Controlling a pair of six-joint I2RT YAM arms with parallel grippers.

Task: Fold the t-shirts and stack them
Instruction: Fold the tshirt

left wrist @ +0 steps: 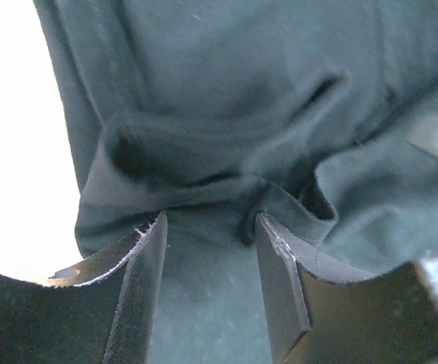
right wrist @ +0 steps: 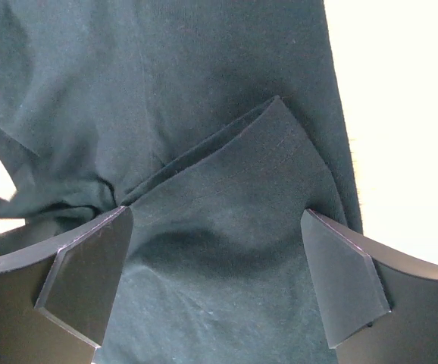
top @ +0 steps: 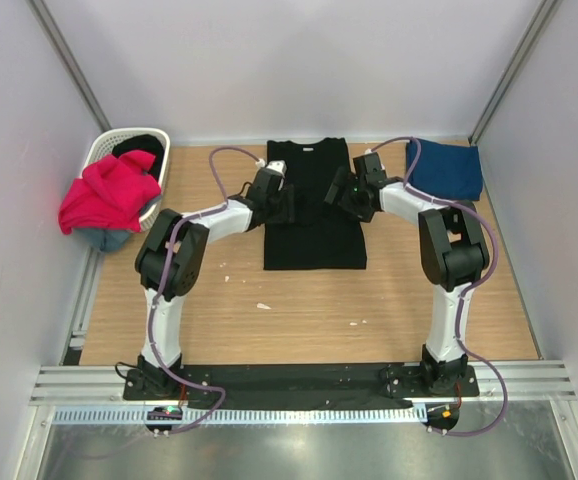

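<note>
left gripper (left wrist: pixel 211 220) half-closed about a bunched fold of the black t-shirt (top: pixel 314 232), hold unclear; right gripper (right wrist: pixel 215 214) gaping wide over the same shirt; fingertips indistinct from overhead

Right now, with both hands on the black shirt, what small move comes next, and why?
Probably open the left hand: the right hand's jaws stand wide open astride a folded sleeve of the black t-shirt, while the left hand has cloth bunched between its jaws.

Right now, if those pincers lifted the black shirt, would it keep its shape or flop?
Probably flop: the black t-shirt already bunches into soft folds at the left pincer. It is likely light, since it lies thin and flat. A sleeve fold lies loose in front of the right pincer, which stands open, so lifted edges would likely droop.
</note>
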